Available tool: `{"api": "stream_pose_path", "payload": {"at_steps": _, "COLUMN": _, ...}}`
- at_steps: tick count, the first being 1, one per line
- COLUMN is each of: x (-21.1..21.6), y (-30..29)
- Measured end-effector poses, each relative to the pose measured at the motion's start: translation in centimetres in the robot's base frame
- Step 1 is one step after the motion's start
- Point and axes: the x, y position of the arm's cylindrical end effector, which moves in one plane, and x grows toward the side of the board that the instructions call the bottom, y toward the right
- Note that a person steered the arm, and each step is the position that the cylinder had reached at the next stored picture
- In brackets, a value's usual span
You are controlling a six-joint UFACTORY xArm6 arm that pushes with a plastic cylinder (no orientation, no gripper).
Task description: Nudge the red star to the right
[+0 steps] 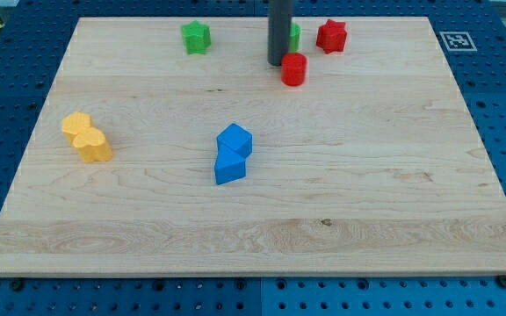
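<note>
- you had my tip (278, 63) just left of the red cylinder (294, 68).
- the red star (331, 36) sat up-right of it, apart.
- no jaws on this rod, so their state can't be told.

A straight dark grey rod comes down from the view's top edge, standing upright with no visible tilt. Only its lower stretch shows; the arm above it is out of frame. My tip (279, 63), the rod's blunt lower end, sits near the top of the view, just to the view's left of the red cylinder block (294, 68) and very close to it; whether they touch cannot be told. The rod ends plainly, with nothing attached.
</note>
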Motion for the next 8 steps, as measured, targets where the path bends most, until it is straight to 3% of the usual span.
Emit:
{"api": "stream_pose_path", "payload": {"at_steps": 2, "x": 0.9, "y": 1.3}}
{"api": "stream_pose_path", "payload": {"at_steps": 6, "x": -6.4, "y": 4.7}}
{"api": "stream_pose_path", "payload": {"at_steps": 8, "x": -7.2, "y": 4.7}}
